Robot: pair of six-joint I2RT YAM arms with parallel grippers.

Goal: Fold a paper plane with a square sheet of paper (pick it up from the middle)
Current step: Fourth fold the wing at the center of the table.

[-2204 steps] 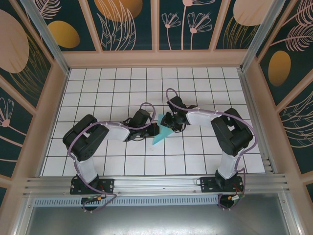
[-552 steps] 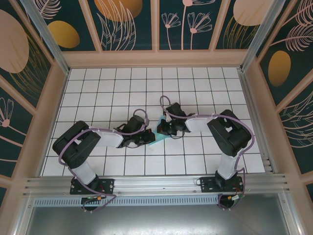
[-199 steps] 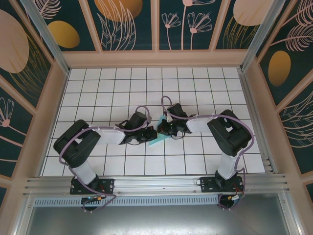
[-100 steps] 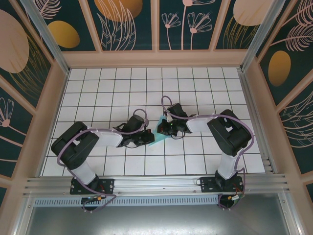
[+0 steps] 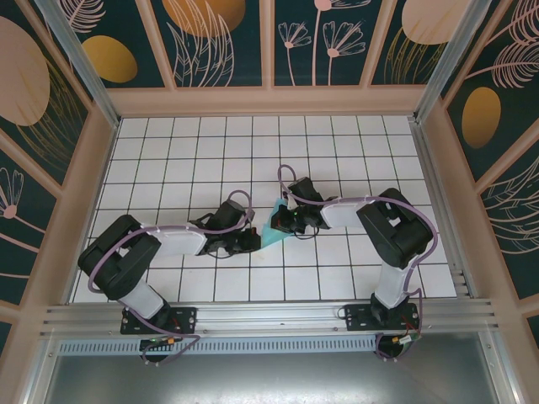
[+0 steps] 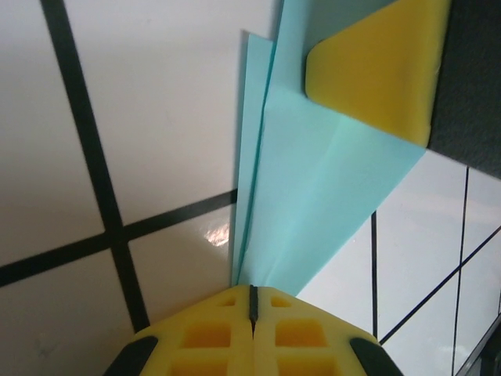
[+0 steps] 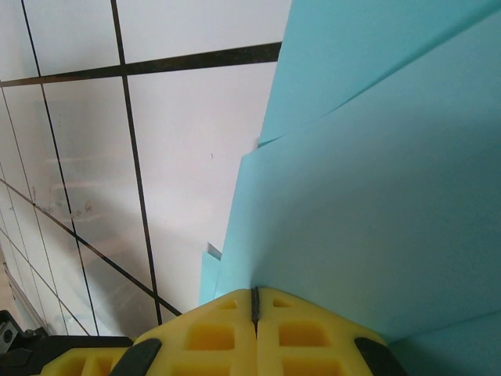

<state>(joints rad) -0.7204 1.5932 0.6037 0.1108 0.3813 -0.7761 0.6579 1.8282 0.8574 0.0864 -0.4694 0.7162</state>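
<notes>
We note the right gripper [image 7: 254, 304] at bottom centre, yellow jaws pressed together, pinching the layered light-blue paper plane [image 7: 376, 196] filling the right; white gridded table [image 7: 188, 141] upper left.

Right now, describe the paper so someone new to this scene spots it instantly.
Find the white grid table; near its middle the left gripper and right gripper almost meet. Clamped between them is the light-blue paper, folded into a narrow layered wedge: the one coloured thing on the white tiles.
</notes>
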